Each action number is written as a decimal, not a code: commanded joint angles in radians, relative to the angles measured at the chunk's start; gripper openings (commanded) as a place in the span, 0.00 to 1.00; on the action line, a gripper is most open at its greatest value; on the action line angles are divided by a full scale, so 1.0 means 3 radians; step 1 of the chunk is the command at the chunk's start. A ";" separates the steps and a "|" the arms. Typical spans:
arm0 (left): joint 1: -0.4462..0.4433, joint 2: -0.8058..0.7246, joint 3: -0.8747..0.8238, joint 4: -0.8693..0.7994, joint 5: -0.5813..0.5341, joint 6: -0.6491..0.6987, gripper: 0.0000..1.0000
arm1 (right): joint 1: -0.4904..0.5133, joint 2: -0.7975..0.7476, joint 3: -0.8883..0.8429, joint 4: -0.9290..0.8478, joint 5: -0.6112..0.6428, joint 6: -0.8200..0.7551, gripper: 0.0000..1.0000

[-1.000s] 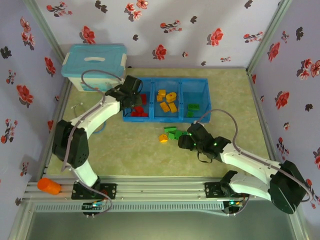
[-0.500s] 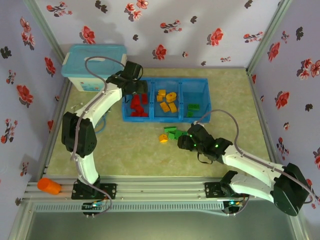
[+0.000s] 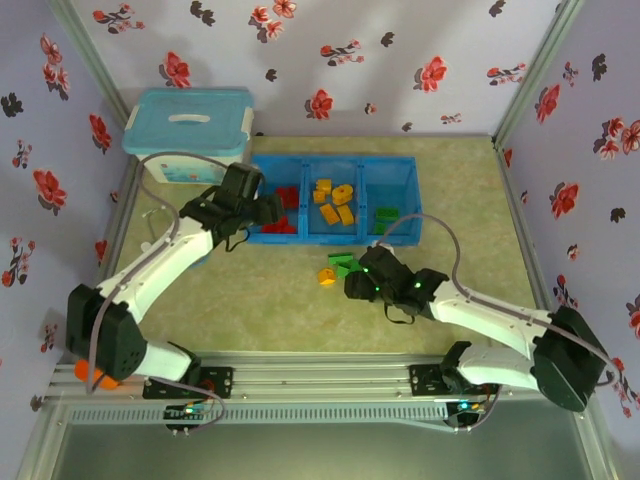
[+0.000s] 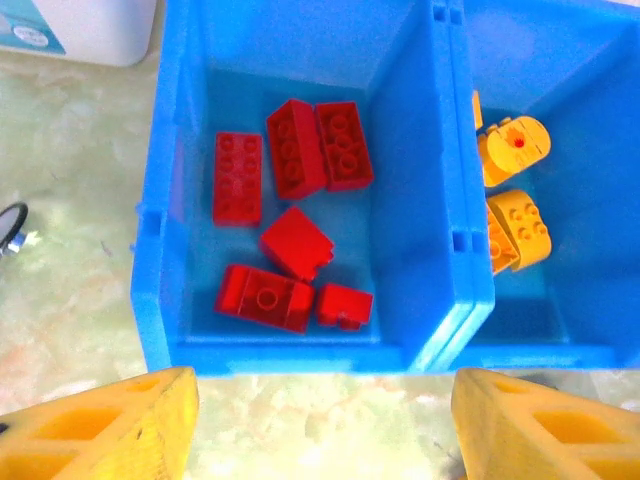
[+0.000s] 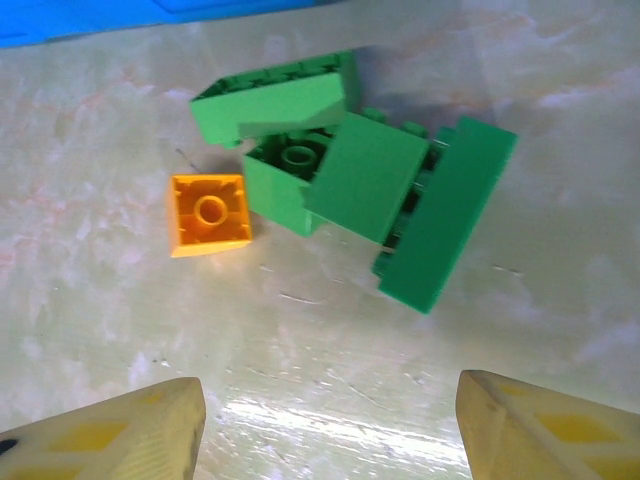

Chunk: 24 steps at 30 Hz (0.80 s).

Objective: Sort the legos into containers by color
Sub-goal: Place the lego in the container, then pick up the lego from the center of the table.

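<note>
The containers are three joined compartments of a blue tray (image 3: 412, 205). Red legos (image 4: 290, 215) lie in the left compartment, orange-yellow ones (image 3: 335, 200) in the middle, green ones (image 3: 386, 213) in the right. On the table in front of the tray lie a cluster of green legos (image 5: 350, 180) and one orange lego (image 5: 208, 213). My left gripper (image 3: 262, 212) hangs open and empty over the tray's near-left edge, its yellow fingers (image 4: 100, 430) just short of the near wall (image 4: 290, 352). My right gripper (image 3: 352, 283) is open and empty, just short of the loose legos (image 3: 342, 266).
A pale-blue lidded box (image 3: 190, 125) with a white handle stands at the back left, next to the tray. An orange object (image 3: 88, 372) sits on the front rail by the left arm's base. Papered walls close in three sides.
My left gripper has opened over the red compartment and drawn back towards the near-left. My right gripper has shifted a little left towards the loose legos.
</note>
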 commanded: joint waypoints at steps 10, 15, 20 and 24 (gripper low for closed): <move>-0.0104 -0.0848 -0.1015 0.0151 0.0000 -0.0319 0.66 | 0.0231 0.1016 0.0890 -0.0296 0.0205 -0.0070 0.66; -0.0112 -0.1107 -0.1308 0.0126 0.0000 -0.0402 0.65 | 0.0299 0.1493 0.1274 -0.0509 0.0259 -0.0052 0.65; -0.0116 -0.1261 -0.1483 0.0103 0.0000 -0.0457 0.65 | 0.0324 0.1832 0.1500 -0.0582 0.0297 0.0016 0.65; -0.0117 -0.1348 -0.1592 0.0113 -0.0005 -0.0491 0.65 | 0.0343 0.2031 0.1630 -0.0638 0.0314 0.0048 0.65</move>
